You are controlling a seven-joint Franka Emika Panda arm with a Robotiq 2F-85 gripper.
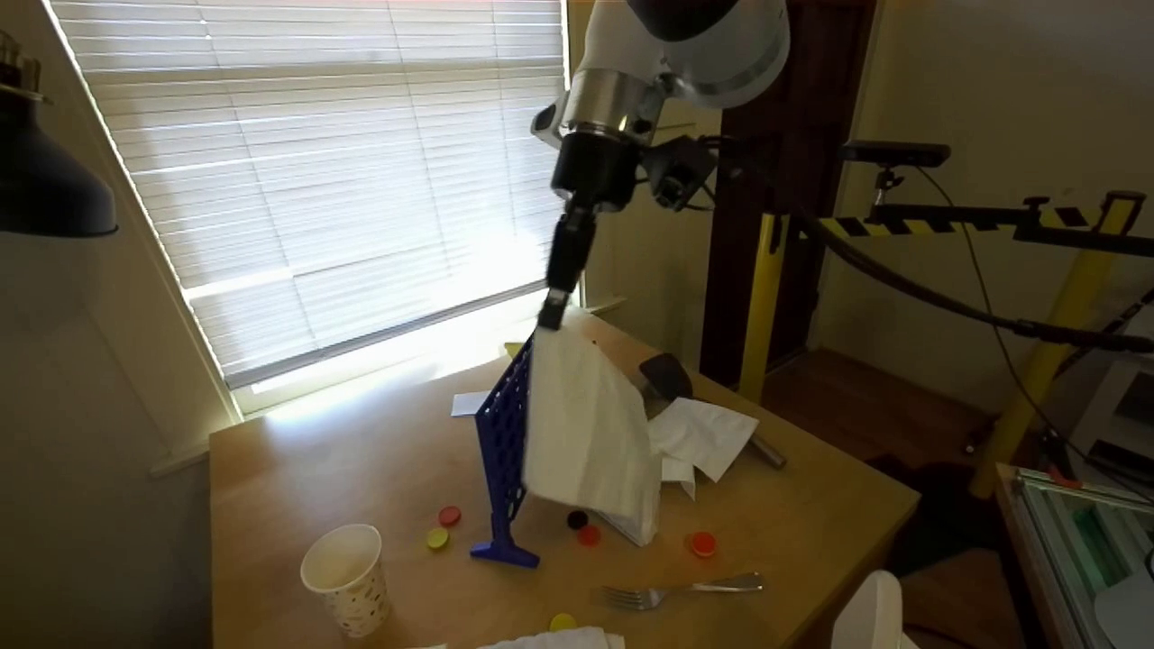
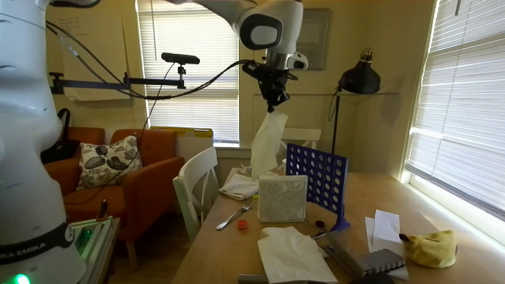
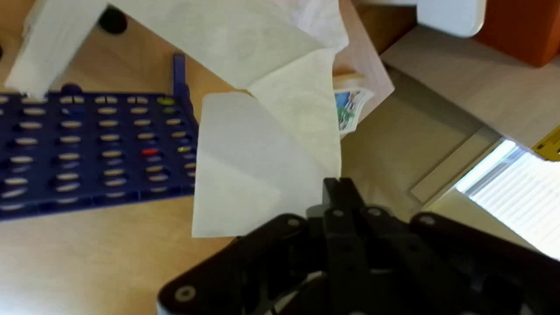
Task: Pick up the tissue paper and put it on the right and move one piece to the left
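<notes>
My gripper (image 1: 550, 314) is shut on the upper end of a thin white tissue sheet, the one piece (image 1: 586, 415). The sheet hangs down from the fingertips. In an exterior view my gripper (image 2: 270, 108) holds the sheet (image 2: 266, 144) above the table's far part. In the wrist view the fingertips (image 3: 337, 181) are close together and the sheet (image 3: 258, 175) hangs with a fold. A square white stack of tissue paper (image 2: 282, 199) stands upright beside the blue frame; its top shows in the wrist view (image 3: 57, 48). Another white tissue (image 2: 294, 256) lies near it.
A blue grid frame (image 2: 317, 177) stands on the table close to the sheet. A paper cup (image 1: 347, 581), a fork (image 1: 681, 590), several small discs (image 1: 703, 543), a folded white tissue (image 2: 238, 187) and a yellow pouch (image 2: 432, 249) lie around. A white chair (image 2: 199, 185) stands at the edge.
</notes>
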